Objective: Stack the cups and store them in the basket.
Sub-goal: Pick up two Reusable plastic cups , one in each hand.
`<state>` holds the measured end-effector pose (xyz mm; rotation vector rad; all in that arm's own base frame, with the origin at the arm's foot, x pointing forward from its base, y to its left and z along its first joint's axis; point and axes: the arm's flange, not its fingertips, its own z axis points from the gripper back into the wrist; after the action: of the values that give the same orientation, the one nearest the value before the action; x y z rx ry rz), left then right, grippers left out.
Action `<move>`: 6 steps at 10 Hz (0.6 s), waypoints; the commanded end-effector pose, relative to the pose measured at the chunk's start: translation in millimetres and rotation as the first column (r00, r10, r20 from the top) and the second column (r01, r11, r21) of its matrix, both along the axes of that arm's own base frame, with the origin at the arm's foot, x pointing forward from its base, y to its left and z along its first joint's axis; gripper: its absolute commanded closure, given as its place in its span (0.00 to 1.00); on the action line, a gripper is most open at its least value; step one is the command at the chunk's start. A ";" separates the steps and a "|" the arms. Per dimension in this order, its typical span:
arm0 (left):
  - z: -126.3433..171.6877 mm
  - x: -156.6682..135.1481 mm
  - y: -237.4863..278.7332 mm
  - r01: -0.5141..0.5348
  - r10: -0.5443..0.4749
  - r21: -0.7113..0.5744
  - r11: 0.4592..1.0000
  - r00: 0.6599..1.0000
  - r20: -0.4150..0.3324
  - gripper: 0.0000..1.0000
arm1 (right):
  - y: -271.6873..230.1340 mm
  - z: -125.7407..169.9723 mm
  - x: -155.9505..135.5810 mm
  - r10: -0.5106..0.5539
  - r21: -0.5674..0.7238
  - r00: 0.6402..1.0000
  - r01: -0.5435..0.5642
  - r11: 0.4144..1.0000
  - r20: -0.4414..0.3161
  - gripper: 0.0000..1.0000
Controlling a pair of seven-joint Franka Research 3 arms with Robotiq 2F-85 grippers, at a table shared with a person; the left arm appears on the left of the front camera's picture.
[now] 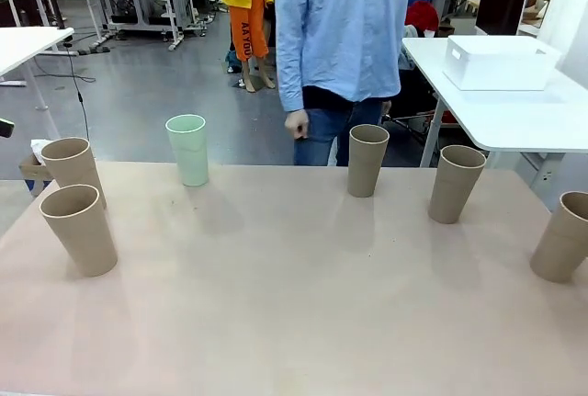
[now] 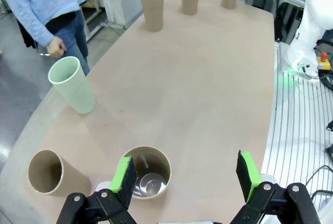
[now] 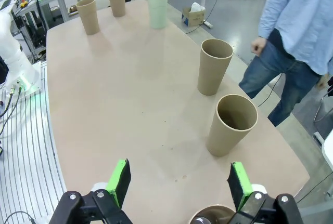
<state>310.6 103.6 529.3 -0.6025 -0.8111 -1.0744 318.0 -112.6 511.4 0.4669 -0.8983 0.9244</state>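
Six cups stand apart and upright along the table's far and side edges. In the front view, two tan cups (image 1: 69,168) (image 1: 80,229) are at the left, the mint green cup (image 1: 188,149) is at the back left, and three tan cups (image 1: 367,159) (image 1: 455,183) (image 1: 562,236) run to the right. The white basket (image 1: 499,62) sits on a separate white table at the back right. My left gripper (image 2: 186,178) hangs open above the table, next to a tan cup (image 2: 149,172). My right gripper (image 3: 179,182) is open too, with a tan cup's rim (image 3: 213,214) just under it.
A person in a blue shirt (image 1: 342,28) stands at the far edge, one hand (image 1: 296,124) hanging down. The middle of the table (image 1: 294,277) is bare. The left wrist view shows the other arm's white base (image 2: 312,26) beyond the table edge.
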 end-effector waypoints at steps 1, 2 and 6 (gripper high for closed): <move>-0.2 -1.3 0.2 0.012 -0.012 0.010 1.000 1.000 0.002 0.00 | -1.6 0.2 1.5 0.008 0.012 1.000 -0.009 1.000 0.019 0.00; -0.2 -1.3 0.2 0.012 -0.012 0.010 1.000 1.000 0.002 0.00 | -1.6 0.2 1.5 0.008 0.012 1.000 -0.009 1.000 0.019 0.00; -0.2 -1.3 0.2 0.012 -0.012 0.010 1.000 1.000 0.002 0.00 | -1.6 0.2 1.5 0.008 0.012 1.000 -0.009 1.000 0.019 0.00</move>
<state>310.6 103.6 529.3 -0.6025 -0.8111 -1.0743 318.0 -112.6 511.4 0.4670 -0.8981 0.9244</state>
